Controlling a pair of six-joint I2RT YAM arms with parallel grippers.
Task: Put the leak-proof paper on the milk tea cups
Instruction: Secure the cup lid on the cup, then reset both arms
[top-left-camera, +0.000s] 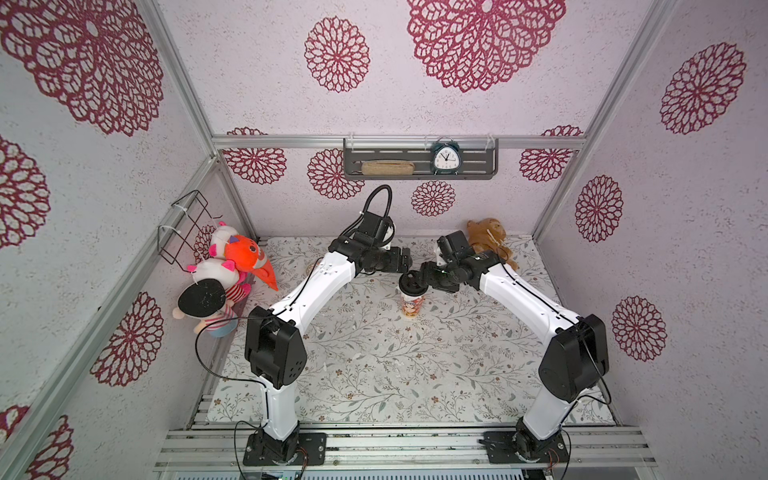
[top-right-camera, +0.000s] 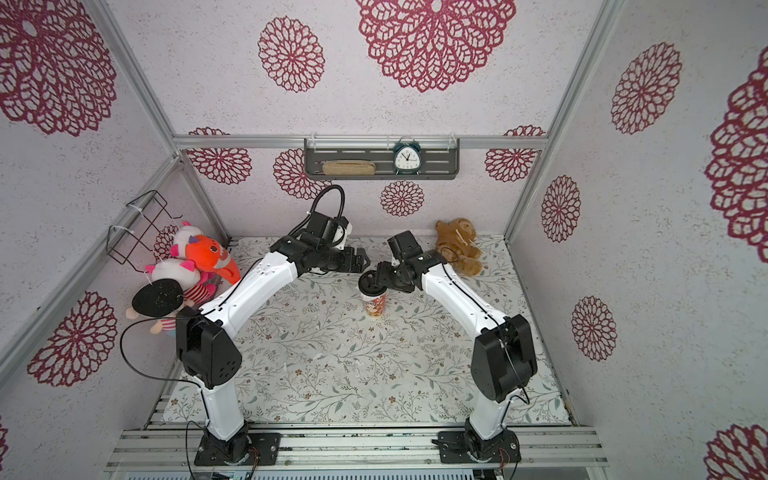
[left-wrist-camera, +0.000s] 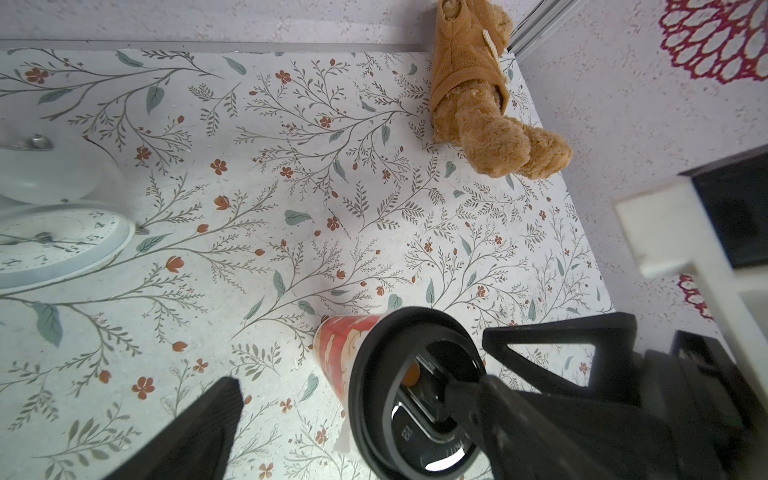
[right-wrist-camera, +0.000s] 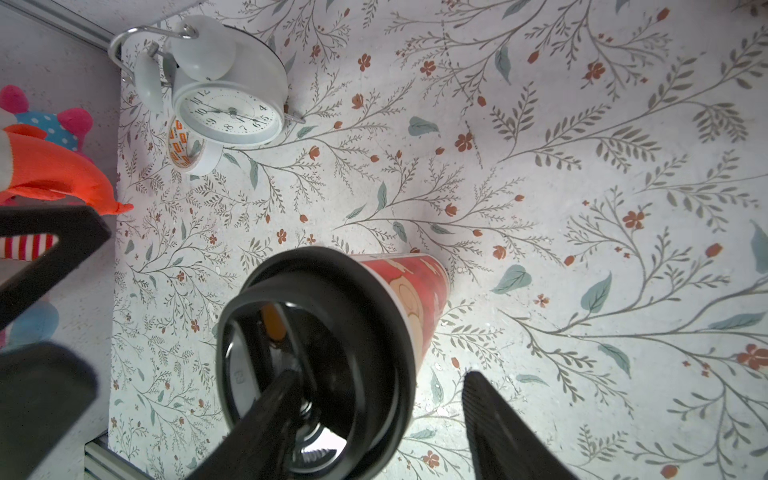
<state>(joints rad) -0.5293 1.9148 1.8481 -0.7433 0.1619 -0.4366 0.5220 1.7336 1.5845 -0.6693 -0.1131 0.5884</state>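
Red patterned paper cup (top-left-camera: 412, 307) stands on the flowery table (top-left-camera: 374, 365), round black plastic lid (top-left-camera: 410, 286) on top, thin white leak-proof paper (left-wrist-camera: 343, 438) peeking out underneath. Left gripper (top-right-camera: 365, 259) is spread wide and right gripper (right-wrist-camera: 378, 376) is partly open, holding nothing. The job looks done.

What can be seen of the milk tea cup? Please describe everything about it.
The milk tea cup is a tall, tapered paper cup, red with cream and white print. It stands upright near the middle of the floral table. A black lid covers its rim and hides the inside. A thin white sheet peeks out under the lid's edge. The right gripper is open, with one finger over the lid; contact is unclear.
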